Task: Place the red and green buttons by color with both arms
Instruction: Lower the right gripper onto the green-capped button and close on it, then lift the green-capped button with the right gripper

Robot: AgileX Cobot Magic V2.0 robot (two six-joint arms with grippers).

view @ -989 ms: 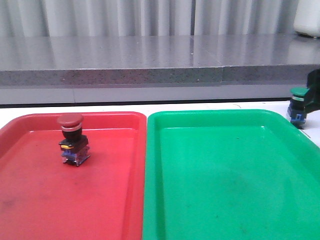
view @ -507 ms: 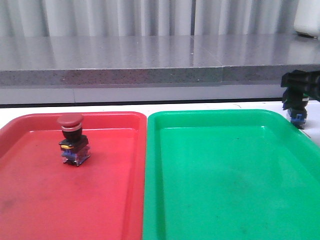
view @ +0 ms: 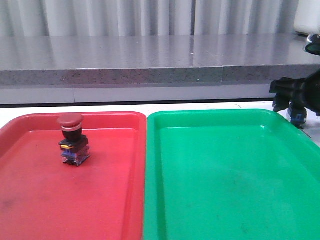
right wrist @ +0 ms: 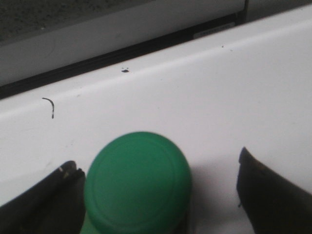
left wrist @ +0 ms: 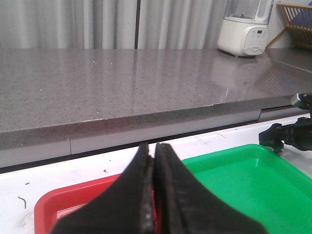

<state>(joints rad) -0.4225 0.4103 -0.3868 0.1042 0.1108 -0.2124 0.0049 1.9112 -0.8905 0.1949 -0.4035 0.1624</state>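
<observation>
Front view: I see red button (view: 73, 141) upright in red tray (view: 30, 200) | green tray (view: 230, 175) alongside | R gripper (right wrist: 161, 195) jaws apart round green button (right wrist: 138, 183) on white table (right wrist: 204, 92), beyond green tray | L gripper (left wrist: 155, 195) out of view | blender (left wrist: 245, 27) on counter, no legible text

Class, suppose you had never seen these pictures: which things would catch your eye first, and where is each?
Two bright trays fill the foreground side by side, the red tray on the left and the green tray on the right. A red button stands upright in the red tray, and the right claw reaches around the green button beyond the green tray's far right corner.
</observation>
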